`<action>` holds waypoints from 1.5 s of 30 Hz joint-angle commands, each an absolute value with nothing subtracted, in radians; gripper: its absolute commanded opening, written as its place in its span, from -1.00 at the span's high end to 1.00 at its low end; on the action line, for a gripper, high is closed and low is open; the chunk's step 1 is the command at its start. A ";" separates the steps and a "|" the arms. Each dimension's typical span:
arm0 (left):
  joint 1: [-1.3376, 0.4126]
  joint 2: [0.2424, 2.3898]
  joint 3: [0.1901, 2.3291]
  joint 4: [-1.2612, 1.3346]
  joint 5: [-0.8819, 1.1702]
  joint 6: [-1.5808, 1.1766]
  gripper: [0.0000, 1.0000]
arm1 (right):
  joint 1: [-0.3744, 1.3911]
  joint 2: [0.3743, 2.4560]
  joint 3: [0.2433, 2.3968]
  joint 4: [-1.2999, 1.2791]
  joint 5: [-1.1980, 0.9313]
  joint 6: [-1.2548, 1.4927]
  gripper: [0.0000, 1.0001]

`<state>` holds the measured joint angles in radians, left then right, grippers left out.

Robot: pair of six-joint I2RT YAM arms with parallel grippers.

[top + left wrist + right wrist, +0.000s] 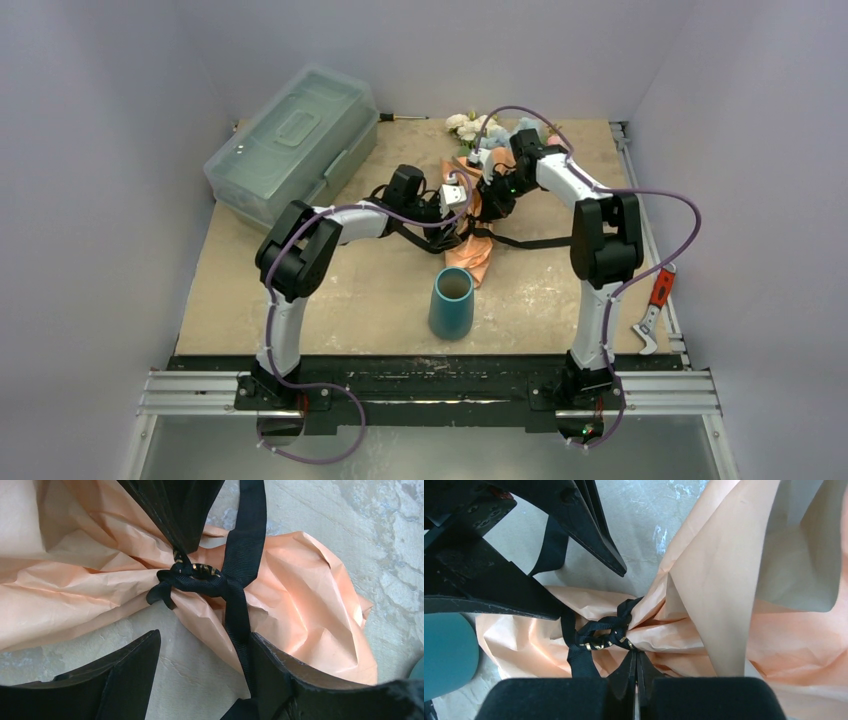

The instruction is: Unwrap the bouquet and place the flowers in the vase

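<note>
The bouquet [476, 252] lies mid-table, its orange paper [300, 595] gathered by a black gold-lettered ribbon knot [197, 575]. The flowers [470, 125] stick out at the far end, cream and pale blue. My right gripper [632, 651] is shut, its tips pinched together on the ribbon right at the knot [601, 632]. My left gripper [205, 633] hangs open just left of the knot, over bare table. One ribbon tail [239, 625] runs along the inside of its right finger. The teal vase [452, 302] stands upright, near the bouquet's stem end.
A translucent grey-green toolbox [290, 140] sits at the back left. A screwdriver [405, 117] lies just right of it and a red-handled tool [655, 300] lies on the right rail. A loose ribbon tail [530, 242] trails right across the tabletop.
</note>
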<state>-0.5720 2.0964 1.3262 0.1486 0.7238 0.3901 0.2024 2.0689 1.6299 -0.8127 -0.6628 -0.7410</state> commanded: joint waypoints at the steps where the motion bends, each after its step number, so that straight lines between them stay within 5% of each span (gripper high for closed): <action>1: -0.577 2.100 1.316 0.142 0.712 0.434 -0.29 | 0.207 2.024 1.649 -0.805 -0.654 -0.765 1.00; 19: -0.568 2.038 1.260 0.141 0.682 0.448 -0.17 | 0.145 1.999 1.677 -0.829 -0.778 -0.731 1.00; 45: -0.558 2.073 1.410 0.432 0.740 0.075 0.34 | 0.144 1.990 1.639 -0.777 -0.774 -0.727 1.00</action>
<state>-0.5461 2.0499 1.3930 0.3813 0.7124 0.1562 0.1493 2.0541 1.6432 -0.7990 -0.7517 -0.7326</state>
